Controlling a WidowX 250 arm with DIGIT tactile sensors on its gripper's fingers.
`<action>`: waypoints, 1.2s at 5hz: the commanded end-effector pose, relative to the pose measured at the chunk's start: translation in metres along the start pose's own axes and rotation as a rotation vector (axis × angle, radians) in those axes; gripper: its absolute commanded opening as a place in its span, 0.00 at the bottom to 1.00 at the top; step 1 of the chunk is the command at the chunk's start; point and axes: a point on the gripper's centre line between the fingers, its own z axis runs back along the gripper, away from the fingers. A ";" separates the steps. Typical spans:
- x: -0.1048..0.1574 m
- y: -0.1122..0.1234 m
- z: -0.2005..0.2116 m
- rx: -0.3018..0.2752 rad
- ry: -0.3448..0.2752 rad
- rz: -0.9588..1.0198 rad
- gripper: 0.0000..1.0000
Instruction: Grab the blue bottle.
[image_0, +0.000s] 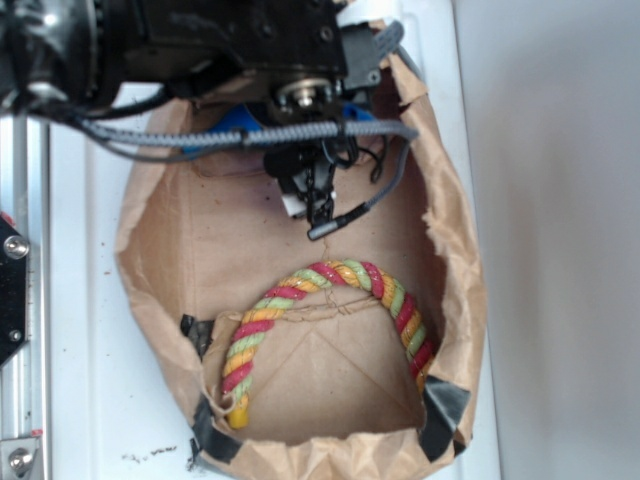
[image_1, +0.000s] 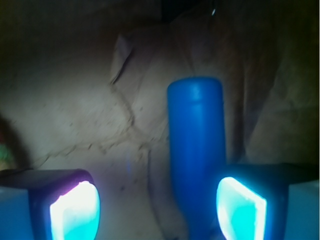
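Reaching into an open brown paper bag (image_0: 455, 290) set on a white bench (image_0: 90, 300), with the blue bottle (image_1: 196, 145) as landmark throughout.

Left of the bottle in the wrist view: creased bag floor, bare, then the left pad (image_1: 75, 212) standing well clear of the plastic. At the far left edge, a blurred sliver of colour, probably the red-yellow-green rope ring (image_0: 320, 300), which in the exterior view curves over the bag floor below the gripper, apart from the bottle.

Centre: bottle lying on the bag floor, round flat end pointing away from the camera, body running back between the jaws and narrowing near the bottom edge. In the exterior view only a patch of blue visible under the arm, at the upper end of the bag.

Right of the bottle: the right pad (image_1: 241, 207), touching or just beside the bottle's side; which, cannot tell.

Gripper (image_1: 158, 210) spread wide, nothing held, straddling the bottle off-centre.

Probably best to shift slightly right so the body sits midway, settle lower toward the paper, then close squarely across the wide cylinder rather than the taper. Smooth plastic likely to squirt out from a lopsided pinch.
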 end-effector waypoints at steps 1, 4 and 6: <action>0.015 0.022 0.002 0.123 -0.133 0.061 1.00; 0.007 0.005 -0.037 0.078 -0.123 -0.033 1.00; 0.004 -0.003 -0.038 -0.045 -0.069 -0.126 0.00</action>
